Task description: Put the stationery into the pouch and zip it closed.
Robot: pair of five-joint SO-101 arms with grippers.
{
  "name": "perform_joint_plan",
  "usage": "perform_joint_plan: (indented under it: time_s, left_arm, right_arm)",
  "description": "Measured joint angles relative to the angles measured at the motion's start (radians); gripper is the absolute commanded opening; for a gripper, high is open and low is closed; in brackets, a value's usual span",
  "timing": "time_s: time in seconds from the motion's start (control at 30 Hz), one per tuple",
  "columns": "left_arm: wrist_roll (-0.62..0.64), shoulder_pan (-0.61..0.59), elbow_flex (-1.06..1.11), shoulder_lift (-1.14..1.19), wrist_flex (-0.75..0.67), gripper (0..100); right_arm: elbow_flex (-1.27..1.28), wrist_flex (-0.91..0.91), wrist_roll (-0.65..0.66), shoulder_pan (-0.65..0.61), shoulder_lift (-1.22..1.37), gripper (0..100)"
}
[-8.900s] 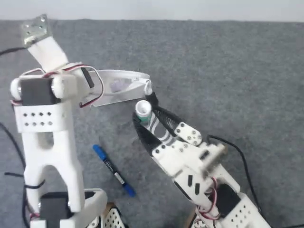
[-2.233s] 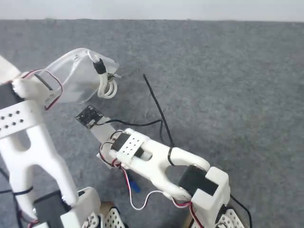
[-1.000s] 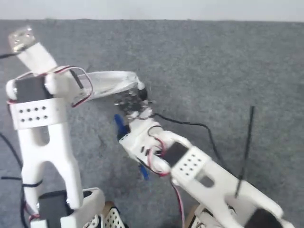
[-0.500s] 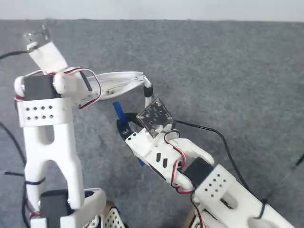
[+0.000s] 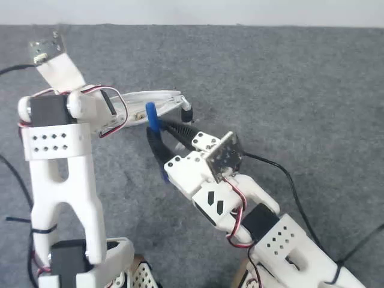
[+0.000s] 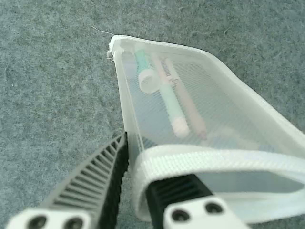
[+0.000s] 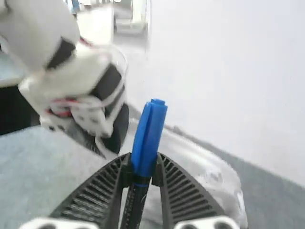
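Grey felt mat covers the table; white mesh pouch is held up off it at one end, a green pen and a pink pen lying inside along its length.

Left gripper is clamped narrow on the pouch's webbing rim, one finger on either side of the band.

Right gripper is closed on a blue marker, gripped low on the cap so the cap end sticks out ahead of the jaws; from the high view the cap end sits right at the pouch's mouth, though I cannot tell if it has crossed the rim.

Step in hand, as I judge it: feeding the marker in.

To do it well: line the barrel up with the pouch's long axis; lead with the cap over the rim, not into the mesh wall; let go only once most of the barrel is inside, or it may tip out; left grip should hold the mouth steady; zipping comes after.
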Motion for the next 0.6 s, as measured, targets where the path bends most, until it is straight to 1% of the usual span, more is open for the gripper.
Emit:
perform_joint_plan:
  time_s: [0.37, 0.6]
  left_arm:
    - [0.000, 0.000, 0.000, 0.000, 0.000, 1]
    - [0.000, 0.000, 0.000, 0.000, 0.000, 1]
  right_arm:
    - [0.000, -0.281, 0.000, 0.006, 0.000, 0.6]
    - [0.000, -0.448, 0.000, 0.098, 0.000, 0.6]
